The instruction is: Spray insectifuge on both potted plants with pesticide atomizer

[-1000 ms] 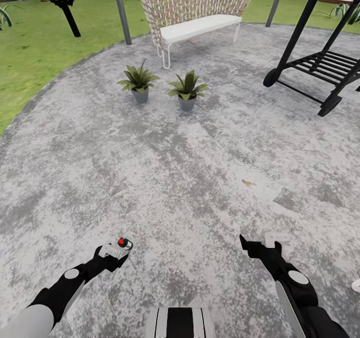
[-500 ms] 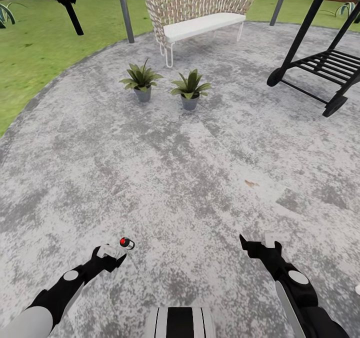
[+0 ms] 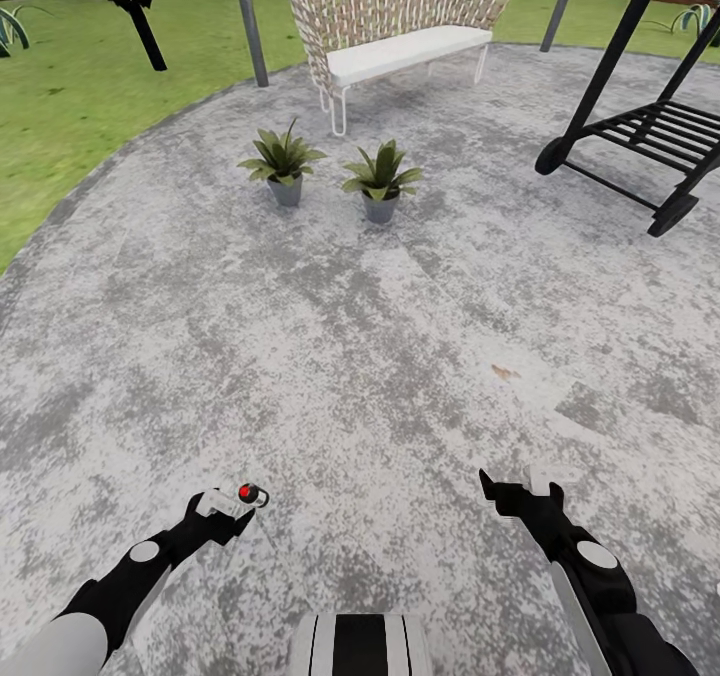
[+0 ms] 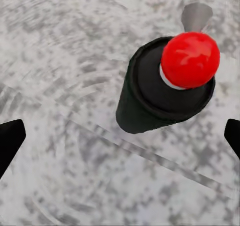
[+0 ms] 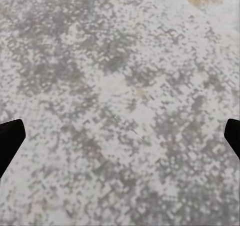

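As seen from the head view, the left end effector [image 3: 225, 514] sits low over the round mottled paving [image 3: 330, 356], with the pesticide atomizer [image 3: 252, 495] standing just beyond its fingertips, red tip up. The right end effector [image 3: 518, 491] hovers over bare paving, holding nothing. The two potted plants [image 3: 283, 161] [image 3: 380, 177] stand side by side farther ahead, before a wicker seat [image 3: 395, 18]; a black grill [image 3: 650, 106] stands to the right. In the left wrist view, the atomizer [image 4: 167, 83] stands between the wide-spread fingertips [image 4: 10, 141], touching neither. In the right wrist view, the fingertips [image 5: 10, 138] are likewise spread wide over paving.
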You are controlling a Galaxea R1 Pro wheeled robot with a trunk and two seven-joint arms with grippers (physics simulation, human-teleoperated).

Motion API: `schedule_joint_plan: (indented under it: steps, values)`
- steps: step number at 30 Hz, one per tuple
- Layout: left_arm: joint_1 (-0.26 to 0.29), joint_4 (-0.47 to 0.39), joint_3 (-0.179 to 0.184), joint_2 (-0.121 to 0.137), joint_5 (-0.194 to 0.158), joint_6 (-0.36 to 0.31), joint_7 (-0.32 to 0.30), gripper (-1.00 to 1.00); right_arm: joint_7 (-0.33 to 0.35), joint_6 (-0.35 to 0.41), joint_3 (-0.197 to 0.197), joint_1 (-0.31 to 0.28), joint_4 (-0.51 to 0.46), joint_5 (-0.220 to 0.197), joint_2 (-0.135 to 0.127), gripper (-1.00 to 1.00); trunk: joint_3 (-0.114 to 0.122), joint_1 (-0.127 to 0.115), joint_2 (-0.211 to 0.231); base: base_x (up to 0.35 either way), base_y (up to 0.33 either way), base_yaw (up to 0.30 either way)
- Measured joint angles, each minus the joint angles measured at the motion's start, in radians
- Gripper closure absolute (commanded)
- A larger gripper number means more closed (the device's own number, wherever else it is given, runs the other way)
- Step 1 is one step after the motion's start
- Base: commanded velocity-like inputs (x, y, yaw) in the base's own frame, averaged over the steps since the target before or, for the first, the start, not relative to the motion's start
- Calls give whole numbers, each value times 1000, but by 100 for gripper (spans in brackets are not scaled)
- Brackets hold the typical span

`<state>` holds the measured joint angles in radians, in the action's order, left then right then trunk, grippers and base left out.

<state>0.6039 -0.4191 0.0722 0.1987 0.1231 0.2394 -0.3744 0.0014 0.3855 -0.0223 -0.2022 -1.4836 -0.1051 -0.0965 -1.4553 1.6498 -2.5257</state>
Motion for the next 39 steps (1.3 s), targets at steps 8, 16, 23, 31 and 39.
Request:
schedule_joint_plan:
  steps: [8, 16, 23, 31, 39]
  values:
    - [0, 0, 0, -1, 0, 0, 0, -100, 0, 1, 0, 0, 0, 0, 0, -100, 0, 0, 0, 32, 0, 0]
    - [0, 0, -2, -2, -1, 0, -1, -100, 0, 1, 0, 0, 0, 0, -3, -100, 0, 0, 0, 1, 0, -68]
    - [0, 0, -2, -1, -1, 0, -2, -100, 0, 1, 0, 0, -1, 0, -3, -100, 0, 0, 0, 0, 0, -70]
    - [0, 0, -2, -1, -1, 0, -5, -100, 0, 1, 0, 0, -1, 0, -3, -100, 0, 0, 0, 0, 0, -1]
    - [-3, 1, 1, -1, -1, 1, -8, -100, 0, 1, 0, 0, -1, 0, -3, -100, 0, 0, 0, 0, 0, 0]
